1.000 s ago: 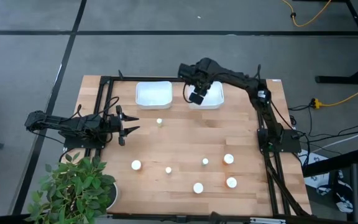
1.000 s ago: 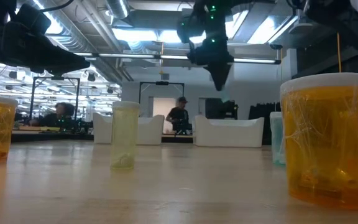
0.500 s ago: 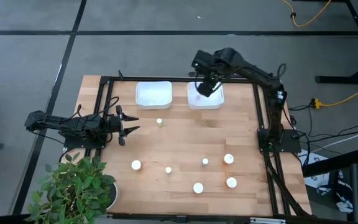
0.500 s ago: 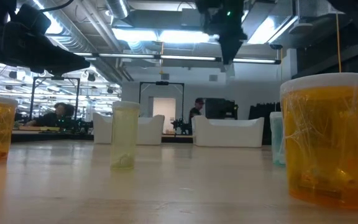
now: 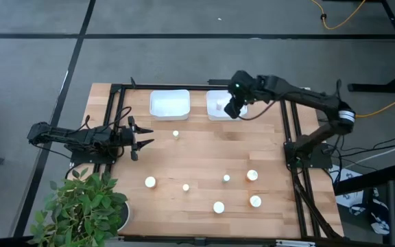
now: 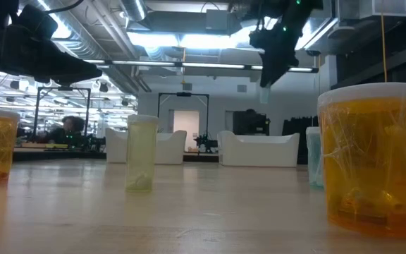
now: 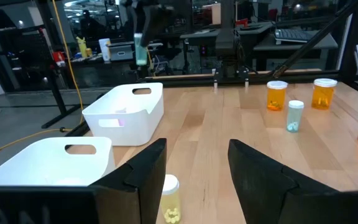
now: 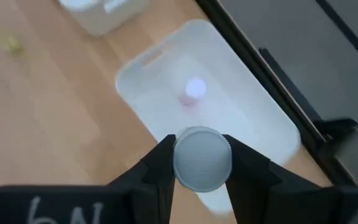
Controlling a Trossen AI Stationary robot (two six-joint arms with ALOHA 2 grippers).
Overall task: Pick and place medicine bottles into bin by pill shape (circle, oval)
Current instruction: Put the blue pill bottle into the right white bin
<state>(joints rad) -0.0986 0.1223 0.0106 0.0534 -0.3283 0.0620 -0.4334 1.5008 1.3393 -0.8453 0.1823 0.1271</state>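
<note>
While the right hand [image 8: 201, 163] hovers over the right bin [image 8: 241, 74] clamping a bottle [image 8: 202, 158] by its white cap, that bottle looks light, rigid and slippery. Grip just below the cap; the left hand [image 5: 145, 136] waits parted at the bench's left edge.

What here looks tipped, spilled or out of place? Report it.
Nothing stands out. The loose bottles, such as the nearest one, stand upright on the table, and none has spilled. The right claw holds a bottle above the right bin, which already holds one. The left claw waits open at the left edge.
</note>
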